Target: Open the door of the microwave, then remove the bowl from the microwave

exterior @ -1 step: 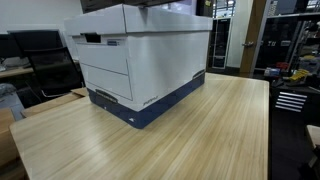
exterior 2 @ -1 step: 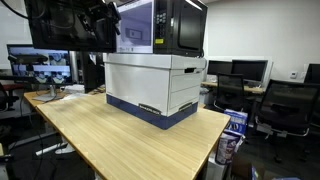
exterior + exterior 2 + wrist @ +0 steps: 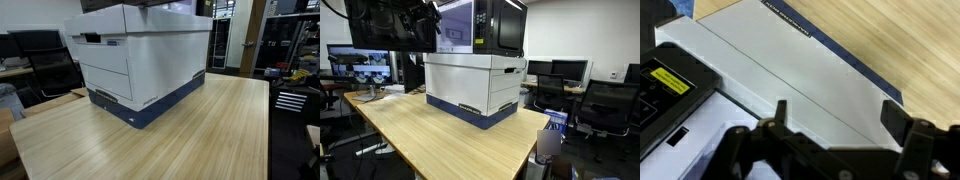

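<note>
The black microwave (image 3: 490, 25) stands on top of a big white box (image 3: 472, 80) with a blue base, on a wooden table (image 3: 430, 135). Its pale front faces the camera, and I cannot tell whether the door stands open. My arm (image 3: 418, 25) is a dark mass at the microwave's left side. In the wrist view my gripper (image 3: 837, 118) is open with nothing between its fingers, hovering over the white box (image 3: 790, 70). A black surface with a yellow label (image 3: 668, 82) lies at the left. The bowl is out of view.
The white box (image 3: 140, 60) fills the back of the table (image 3: 200, 135), whose light wood top runs to the front edge. Around it are desks with monitors (image 3: 360, 65), office chairs (image 3: 610, 105) and a drawer cabinet (image 3: 290, 100).
</note>
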You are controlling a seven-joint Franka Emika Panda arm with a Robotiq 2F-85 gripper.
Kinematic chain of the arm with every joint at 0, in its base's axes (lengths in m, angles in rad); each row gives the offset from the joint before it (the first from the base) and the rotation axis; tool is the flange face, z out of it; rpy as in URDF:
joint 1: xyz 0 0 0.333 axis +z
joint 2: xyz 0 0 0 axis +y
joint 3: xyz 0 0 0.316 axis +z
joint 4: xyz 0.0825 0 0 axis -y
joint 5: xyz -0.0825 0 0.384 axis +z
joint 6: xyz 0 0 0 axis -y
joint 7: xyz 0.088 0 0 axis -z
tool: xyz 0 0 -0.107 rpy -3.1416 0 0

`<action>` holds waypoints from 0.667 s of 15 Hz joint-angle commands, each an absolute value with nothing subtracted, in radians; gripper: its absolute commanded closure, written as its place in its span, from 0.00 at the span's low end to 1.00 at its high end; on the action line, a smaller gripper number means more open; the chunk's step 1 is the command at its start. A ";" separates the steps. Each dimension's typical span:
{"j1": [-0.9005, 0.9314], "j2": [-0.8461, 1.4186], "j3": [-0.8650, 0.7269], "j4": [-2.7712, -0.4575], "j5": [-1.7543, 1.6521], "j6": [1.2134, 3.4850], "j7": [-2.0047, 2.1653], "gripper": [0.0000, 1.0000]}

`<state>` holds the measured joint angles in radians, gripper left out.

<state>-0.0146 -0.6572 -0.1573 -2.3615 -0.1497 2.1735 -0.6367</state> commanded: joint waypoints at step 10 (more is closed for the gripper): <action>-0.101 -0.572 -0.087 -2.293 -0.181 2.051 -0.129 0.00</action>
